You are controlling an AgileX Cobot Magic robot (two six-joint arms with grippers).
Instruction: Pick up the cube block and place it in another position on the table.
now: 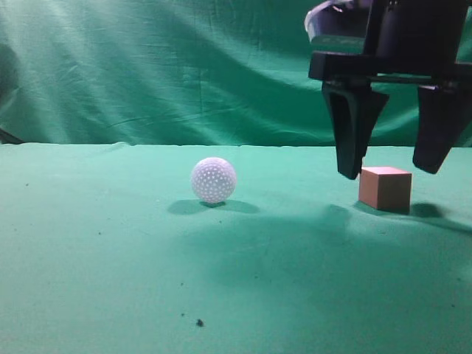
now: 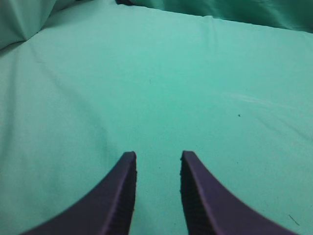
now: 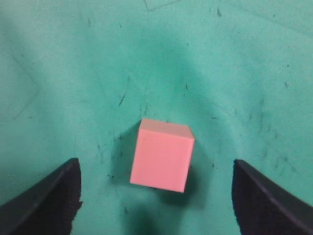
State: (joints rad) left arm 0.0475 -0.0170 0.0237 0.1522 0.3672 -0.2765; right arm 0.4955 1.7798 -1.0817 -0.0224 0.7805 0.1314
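The cube block (image 1: 385, 188) is reddish-brown with a pinkish top and rests on the green table (image 1: 110, 258) at the right. In the right wrist view the cube block (image 3: 162, 155) lies between the two wide-spread fingers, untouched. My right gripper (image 1: 391, 171) hangs open just above the cube, its fingertips level with the cube's top. My left gripper (image 2: 157, 159) is open and empty over bare green cloth (image 2: 161, 83); it does not show in the exterior view.
A white dimpled ball (image 1: 213, 180) sits on the table left of the cube, about a hand's width away. A draped green curtain (image 1: 147, 66) closes the back. A few dark specks (image 1: 199, 322) lie on the cloth near the front.
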